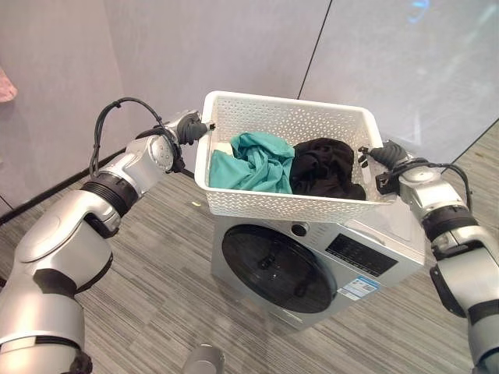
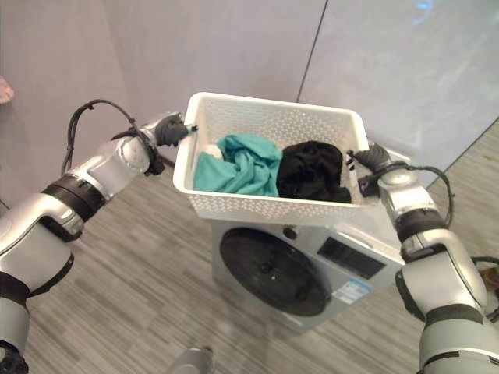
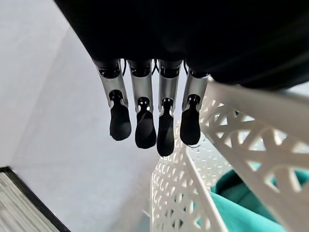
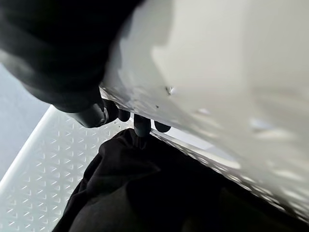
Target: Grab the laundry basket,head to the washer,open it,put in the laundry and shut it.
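You've got the white laundry basket [image 1: 285,204] held above the washer [image 1: 312,265], left hand [image 3: 145,121] fingers straight against one end, right hand [image 4: 137,121] hooked over the other rim (keeps it level, probably).

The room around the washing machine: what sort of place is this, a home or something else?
Probably a test or demo room, not a home laundry. The silver front-loading washing machine stands alone on grey striped flooring before plain grey wall panels, with the white laundry basket of clothes held above it.
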